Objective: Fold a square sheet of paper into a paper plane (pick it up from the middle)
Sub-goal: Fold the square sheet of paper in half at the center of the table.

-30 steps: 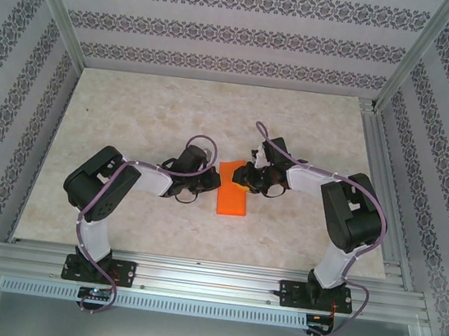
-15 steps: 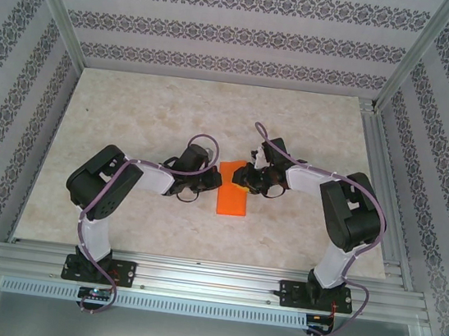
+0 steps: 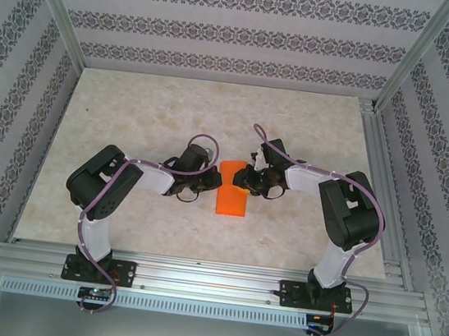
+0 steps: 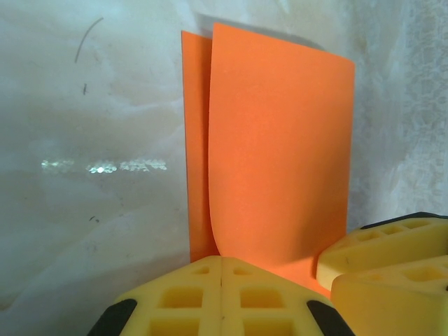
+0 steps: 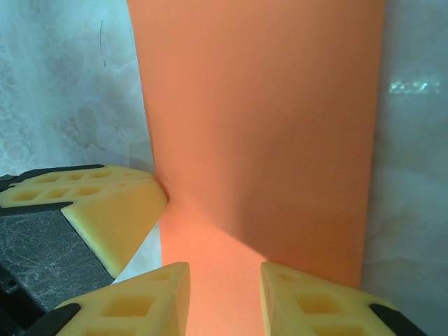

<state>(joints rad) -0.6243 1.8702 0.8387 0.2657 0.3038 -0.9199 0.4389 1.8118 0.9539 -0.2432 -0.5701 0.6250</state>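
Orange paper (image 3: 231, 199) lies on the table (image 3: 133, 106) between the two grippers, about mid-table and slightly toward the arms' side. It is doubled over into a narrow rectangle. The left wrist view shows two layers (image 4: 280, 154), the upper one set a little to one side of the lower and curling up at its near end.

The left gripper (image 3: 211, 184) sits at the paper's left edge with its yellow fingers pressed together (image 4: 220, 269). The curled layer runs down to the seam between them, but I cannot tell whether it is pinched there. From the right wrist view, one of those fingers (image 5: 105, 203) touches the paper's side edge (image 5: 266, 126).

The right gripper (image 3: 244, 179) is at the paper's right edge. Its two yellow fingers stand apart (image 5: 224, 280), with the sheet running flat through the gap beneath them, not clamped. Its fingers (image 4: 385, 259) also show at the lower right of the left wrist view, over the paper's right edge.

The table is pale and marbled, glossy enough to catch light, with a thin curved scratch (image 4: 87, 38) and a few dark specks. Walls (image 3: 243, 29) of white paper with dark ornamental bands close it in on three sides, held in an aluminium frame (image 3: 55, 9). Both arm bases are bolted to a slotted rail (image 3: 210, 280) at the near edge.
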